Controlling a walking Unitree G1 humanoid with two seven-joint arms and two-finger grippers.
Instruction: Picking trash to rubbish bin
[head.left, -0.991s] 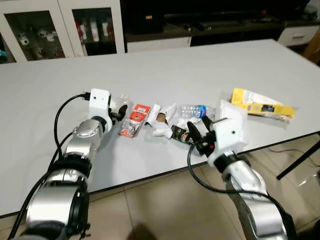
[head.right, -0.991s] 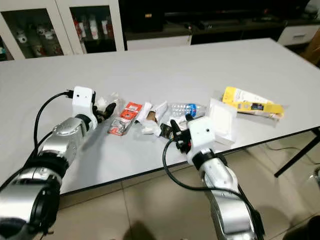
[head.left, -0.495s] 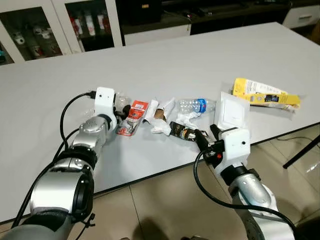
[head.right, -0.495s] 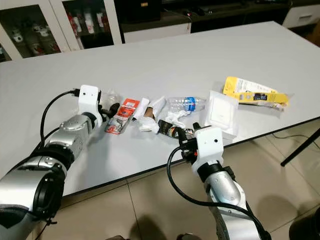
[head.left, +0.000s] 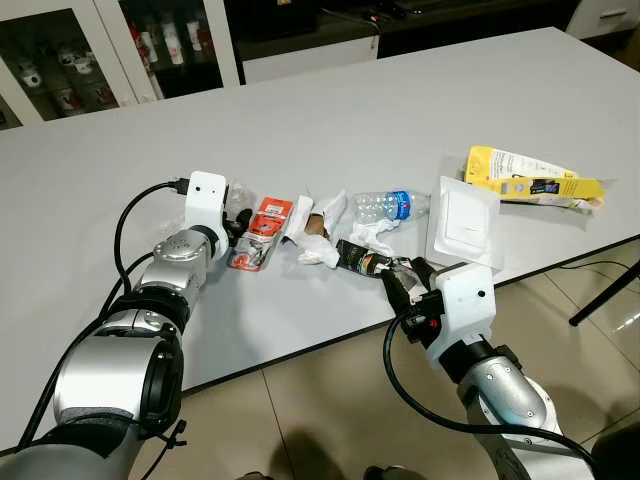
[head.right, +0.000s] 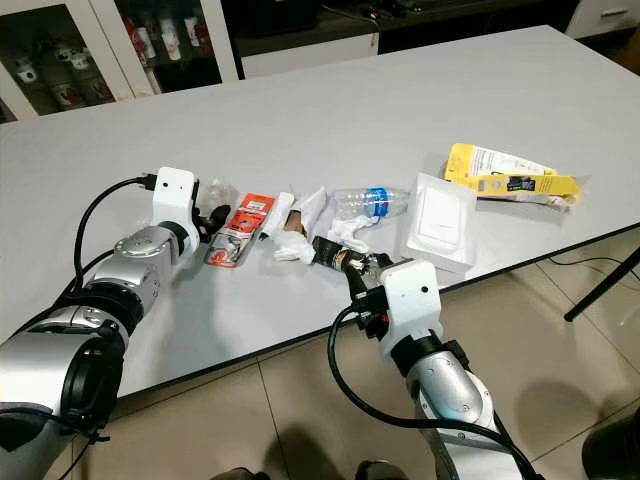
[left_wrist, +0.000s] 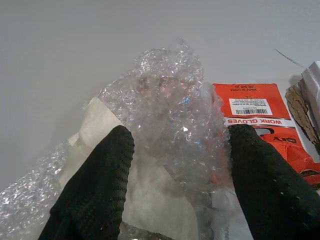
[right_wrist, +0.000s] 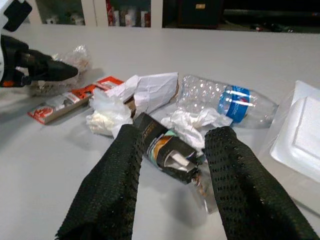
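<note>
The left gripper (left_wrist: 172, 165) stands open on the white table (head.left: 330, 110), its 2 black fingers (left_wrist: 95, 185) spread on either side of a crumpled wad of clear bubble wrap (left_wrist: 170, 115) — the wad lies between the pads, but whether they touch it cannot be told. Just beyond that gripper's right finger lies a red glove packet (left_wrist: 255, 107) printed "WORK GLOVES", flat on the table and partly under the wrap's edge.

The right gripper (right_wrist: 172, 175) is also open, low at the near edge of the table, with a dark crushed carton (right_wrist: 162, 150) lying below and ahead of its fingertips and not clamped. Straight ahead of this gripper are white crumpled tissues (right_wrist: 192, 122), and behind them a squashed clear water bottle (right_wrist: 225, 97) with a blue label, lying on its side. To its left, torn white paper (right_wrist: 150, 87) and another tissue wad (right_wrist: 105, 117) sit close together. To its right rests a white foam tray (head.left: 462, 222), and further right a yellow packet (head.left: 525, 185) lies flat, well apart from the gripper.

Beyond the table stand glass-fronted cabinets (head.left: 60, 60) — no rubbish bin can be made out.
</note>
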